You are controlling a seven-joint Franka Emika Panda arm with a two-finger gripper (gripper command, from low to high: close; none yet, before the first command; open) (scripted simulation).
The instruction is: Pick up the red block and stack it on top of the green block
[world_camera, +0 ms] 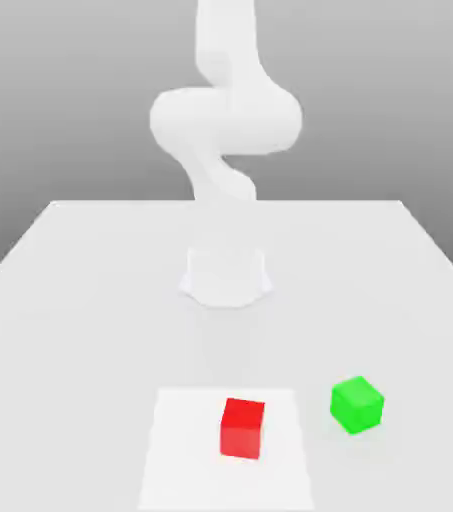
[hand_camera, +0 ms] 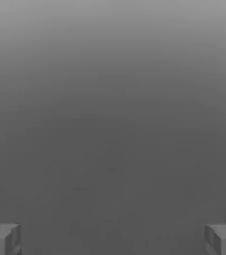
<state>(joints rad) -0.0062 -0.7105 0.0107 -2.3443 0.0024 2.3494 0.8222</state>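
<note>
A red block (world_camera: 242, 428) rests on the table near its front edge, on a paler square patch (world_camera: 185, 450). A green block (world_camera: 357, 404) sits on the table just to the exterior view's right of it, a short gap apart and turned at a slight angle. In the hand view my gripper (hand_camera: 113, 239) is open, its two grey fingertips (hand_camera: 2, 239) standing far apart with nothing between them, and beyond them lies plain grey background. The white arm (world_camera: 225, 120) rises from its base (world_camera: 226, 275) behind the blocks.
The white table (world_camera: 70, 300) stretches wide on both sides of the arm's base. Its far edge runs behind the arm and its side edges slant outward toward the front.
</note>
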